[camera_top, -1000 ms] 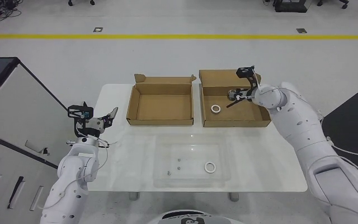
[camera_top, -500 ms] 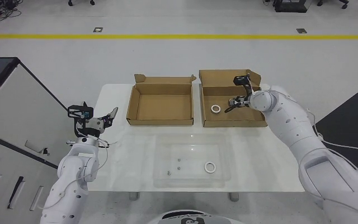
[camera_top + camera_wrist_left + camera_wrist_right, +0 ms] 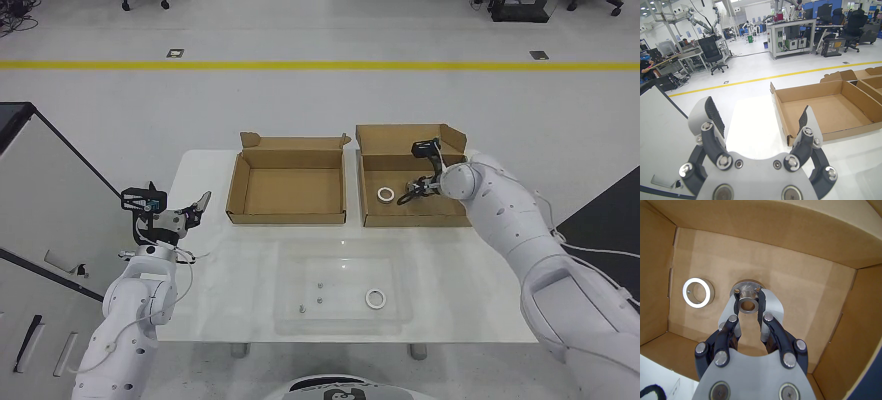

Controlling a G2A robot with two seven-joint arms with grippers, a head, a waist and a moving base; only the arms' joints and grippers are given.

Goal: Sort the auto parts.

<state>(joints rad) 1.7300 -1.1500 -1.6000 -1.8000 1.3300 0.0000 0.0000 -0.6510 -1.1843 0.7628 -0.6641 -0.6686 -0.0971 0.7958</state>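
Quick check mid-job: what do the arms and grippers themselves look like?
The right arm and left arm have smooth, rounded white shells. The left gripper and right gripper match: a silver base plate with screws, black curved links, and pale finger shells lined with black ribbed pads. A black camera mount sits at each wrist.

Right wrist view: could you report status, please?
Right gripper shut on flanged silver metal bushing, inside brown cardboard box. Left gripper open. Silver metal ring apart, nothing blocking.

right box (image 3: 772, 234): walls on every side | ring (image 3: 697, 292) lying near flanged hub (image 3: 746, 294) | open from above
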